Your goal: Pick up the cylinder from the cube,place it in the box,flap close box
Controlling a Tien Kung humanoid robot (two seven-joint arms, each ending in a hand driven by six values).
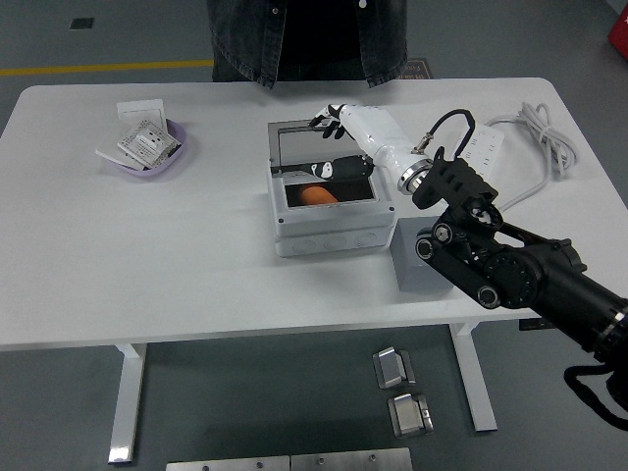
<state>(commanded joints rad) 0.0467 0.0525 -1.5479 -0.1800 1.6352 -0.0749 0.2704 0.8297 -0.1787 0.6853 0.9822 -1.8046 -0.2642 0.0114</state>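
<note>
The orange cylinder [316,194] lies inside the white box [327,234] at the table's middle. The box's lid [324,143] stands open at the back. My right hand [330,142], white with black fingertips [323,118], hovers over the box's rear edge in front of the lid, open and holding nothing. Its thumb hangs just above the cylinder, apart from it. The grey cube [408,263] stands right of the box, partly hidden by my black forearm. The left hand is out of the picture.
A purple bowl [150,157] with paper packets sits at the far left. A white power strip [475,157] and its cable [537,132] lie at the far right. A person in a dark jacket [304,39] stands at the far edge.
</note>
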